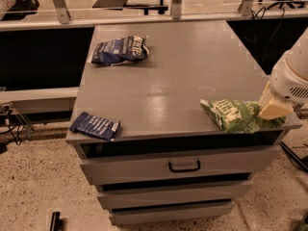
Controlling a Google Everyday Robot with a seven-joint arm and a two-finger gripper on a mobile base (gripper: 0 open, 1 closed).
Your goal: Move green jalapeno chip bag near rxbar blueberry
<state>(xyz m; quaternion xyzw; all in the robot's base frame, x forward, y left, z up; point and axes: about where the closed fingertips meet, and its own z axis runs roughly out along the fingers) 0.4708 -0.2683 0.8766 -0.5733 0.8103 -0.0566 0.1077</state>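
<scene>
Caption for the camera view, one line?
Pincer at the green jalapeno chip bag on the cabinet, front right; rxbar blueberry at the front-left corner.

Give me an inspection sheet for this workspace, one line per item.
Surface: grey cabinet top, glare patch near the front.
Job's things: green chip bag at the front right edge; blue bar wrapper on the front left corner, well apart.
Clutter: dark blue chip bag at the back left.
Grippers: gripper at the green chip bag's right end.
Cables: black cables on the floor, left of the cabinet.
Surroundings: drawers below; speckled floor.
</scene>
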